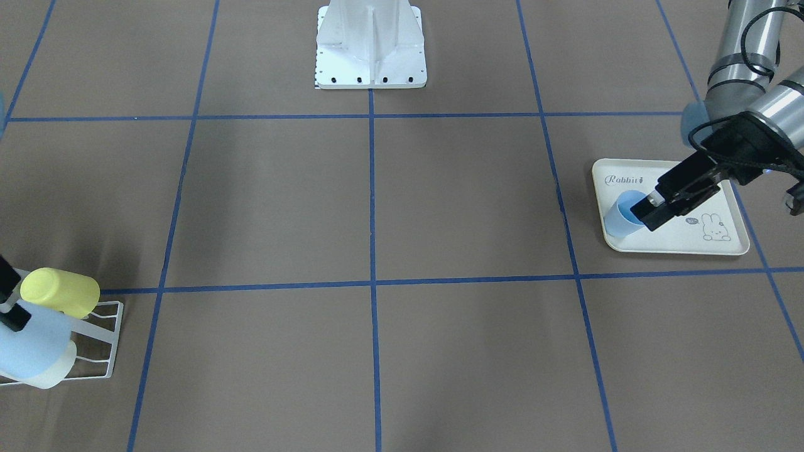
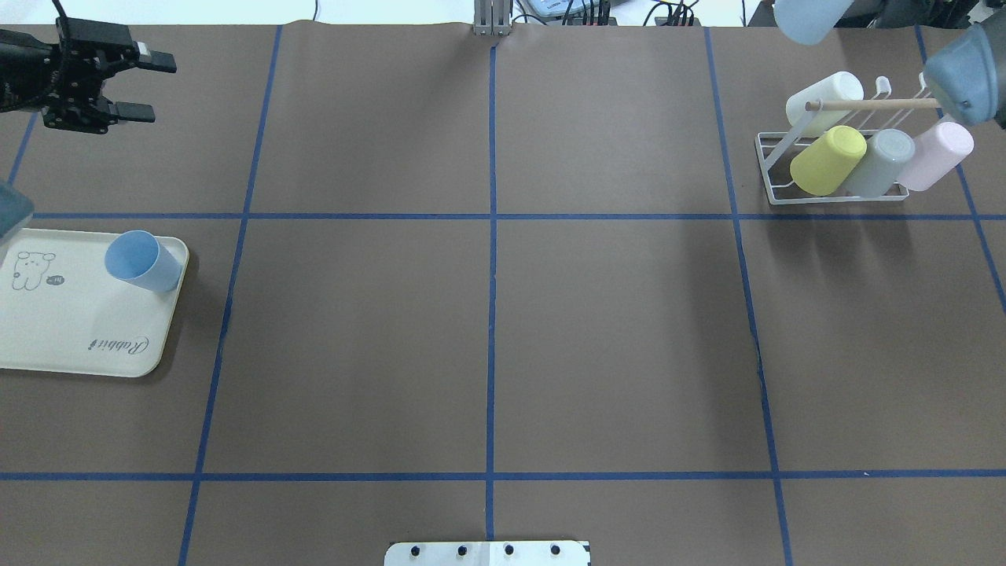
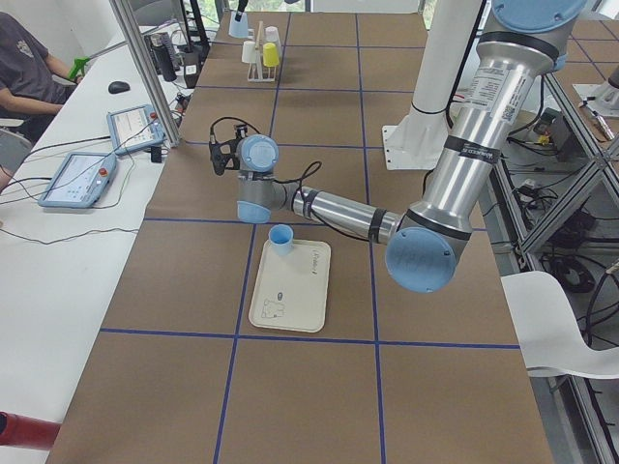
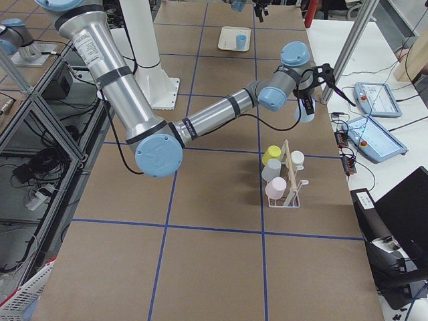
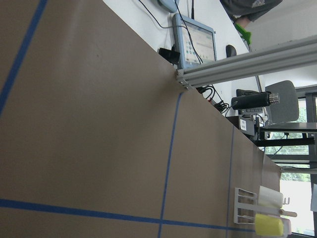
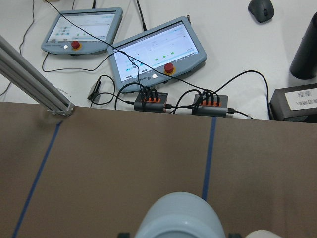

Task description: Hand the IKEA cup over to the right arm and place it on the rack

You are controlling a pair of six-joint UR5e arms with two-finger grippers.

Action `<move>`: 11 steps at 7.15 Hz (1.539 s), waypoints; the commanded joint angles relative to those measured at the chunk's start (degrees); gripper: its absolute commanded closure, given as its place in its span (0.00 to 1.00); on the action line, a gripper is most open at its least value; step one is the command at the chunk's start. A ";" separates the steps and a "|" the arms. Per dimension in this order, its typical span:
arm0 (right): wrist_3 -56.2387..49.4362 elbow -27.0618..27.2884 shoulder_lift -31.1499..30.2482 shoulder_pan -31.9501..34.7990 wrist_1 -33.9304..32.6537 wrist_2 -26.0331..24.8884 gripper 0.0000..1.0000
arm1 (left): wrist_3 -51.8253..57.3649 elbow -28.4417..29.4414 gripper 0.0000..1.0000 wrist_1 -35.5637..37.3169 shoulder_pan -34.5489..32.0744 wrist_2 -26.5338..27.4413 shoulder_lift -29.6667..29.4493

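Here, the right gripper clasps a pale blue cup, raised beside the rack near the table's far edge. The left gripper hangs wide open and empty beyond the tray, whose corner carries a second blue cup.

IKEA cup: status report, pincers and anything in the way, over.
Right pincer shut on pale blue cup, airborne beside rack, not placed. Left pincer open, empty. Four cups already on rack; another blue cup on rabbit tray.

Raised: pale blue cup, near white wire rack; rack stands upright.
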 commanded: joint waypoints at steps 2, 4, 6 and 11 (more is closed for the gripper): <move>-11.89 -14.93 4.44 4.93 -4.79 2.90 0.76 | 17.68 -0.05 0.00 10.32 -2.36 0.51 2.51; -13.04 -18.11 4.55 5.11 -5.08 2.99 0.76 | 17.89 -0.13 0.00 10.34 -2.28 1.48 3.22; -14.70 -20.49 4.37 4.84 -4.99 2.90 0.76 | 17.89 -0.22 0.00 10.34 -2.19 1.56 3.31; -14.89 -20.50 2.62 4.75 -4.82 6.24 0.75 | 17.80 -0.66 0.00 10.34 -2.19 1.56 3.49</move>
